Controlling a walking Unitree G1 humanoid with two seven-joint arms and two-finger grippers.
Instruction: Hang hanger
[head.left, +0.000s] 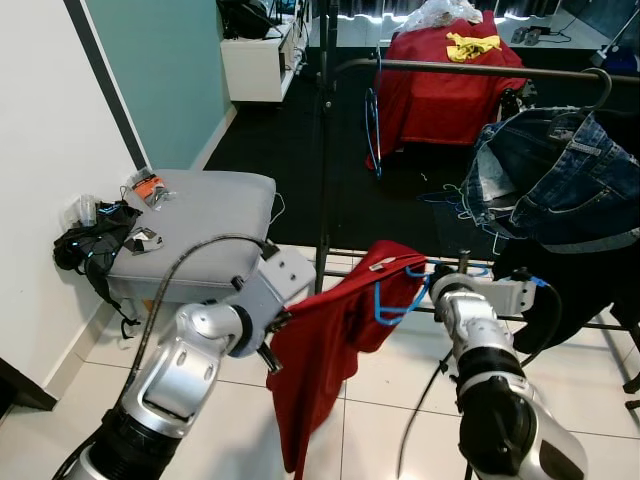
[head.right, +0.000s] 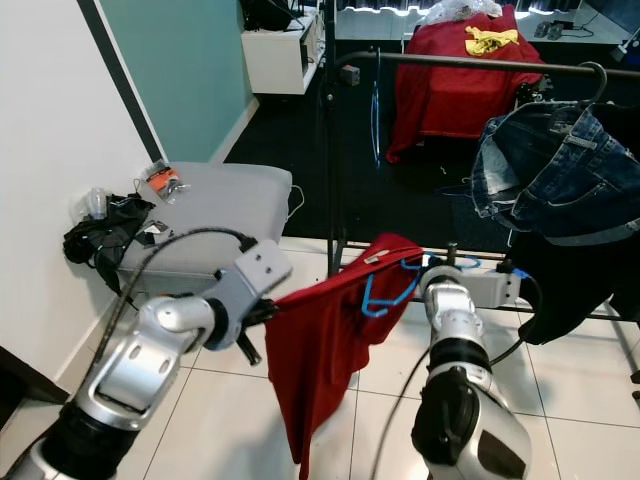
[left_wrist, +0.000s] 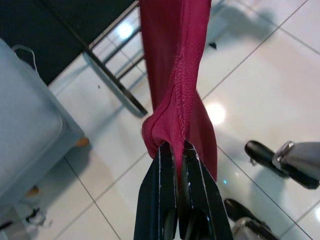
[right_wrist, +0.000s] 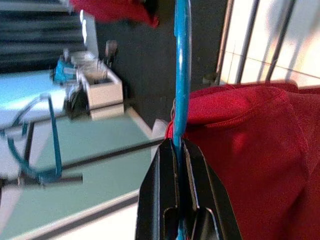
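Observation:
A red shirt (head.left: 330, 340) hangs on a blue hanger (head.left: 398, 300) held low in front of the clothes rail (head.left: 450, 68). My right gripper (right_wrist: 181, 150) is shut on the blue hanger's wire (right_wrist: 181, 75) beside the shirt's collar (right_wrist: 235, 112). My left gripper (left_wrist: 177, 147) is shut on a bunched edge of the red shirt (left_wrist: 175, 65), pulling it out to the left. The shirt's lower part droops toward the floor. Another blue hanger (head.left: 373, 125) hangs on the rail at the left.
Blue jeans (head.left: 555, 180) and a dark garment (head.left: 560, 285) hang on the rail's right side. A grey padded stool (head.left: 195, 225) with small items stands left, by the white wall. The rack's base bars (head.left: 340, 255) cross the tiles. A red-covered piece of furniture (head.left: 450, 85) stands behind.

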